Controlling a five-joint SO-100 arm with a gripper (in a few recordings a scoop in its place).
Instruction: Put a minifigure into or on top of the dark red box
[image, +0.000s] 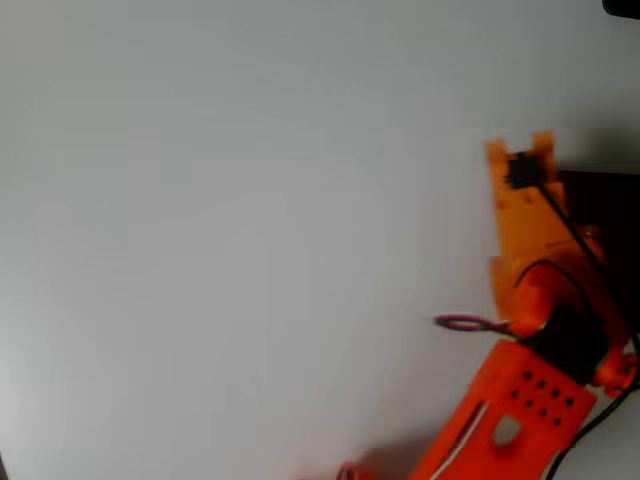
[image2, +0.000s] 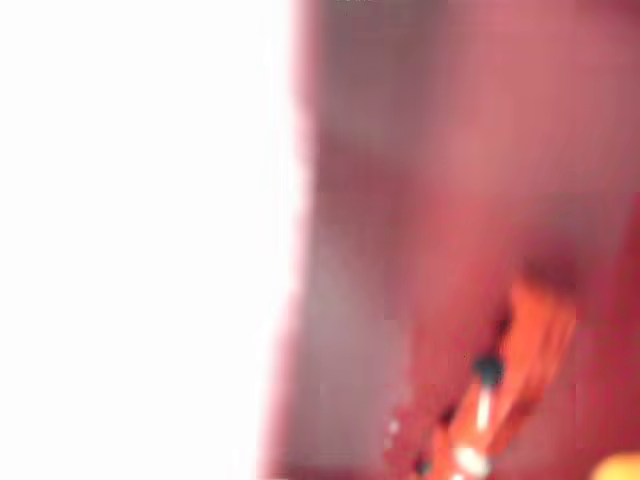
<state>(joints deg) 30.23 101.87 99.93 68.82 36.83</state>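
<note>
arm: orange plastic printed arm with black wires (image: 545, 300), reaching up from the lower right of the overhead view, its tip out over the right edge of the scene.
gripper: orange two-finger gripper (image: 520, 150) at the top of the arm in the overhead view, pointed toward the dark patch at the right; fingers blurred, so cannot tell whether spread, pressed together or pinching anything.
dark red box: large maroon rectangular box with thin walls and dark inside (image: 600, 200), showing as a dark sliver behind the arm at the right edge of the overhead view; in the wrist view a blurred maroon surface (image2: 450, 150) across the right half, very close to the lens, likely because the wrist hangs low over or inside it.
minifigure: tiny bright red toy figure, not made out with any certainty; an orange-red blurred streak with dark dots low in the wrist view may be a finger or the toy, too smeared to tell.
table: plain white matte tabletop (image: 220, 240), bare across the left and middle.
loose bits: thin dark red loop (image: 462, 322) beside the arm's elbow, purpose unclear; small red scrap (image: 348, 472) at the bottom edge, too small to name.
step in hand: judged as the drop-off stage, given the gripper poised at the box.
risk: release unverifiable from such blur.
</note>
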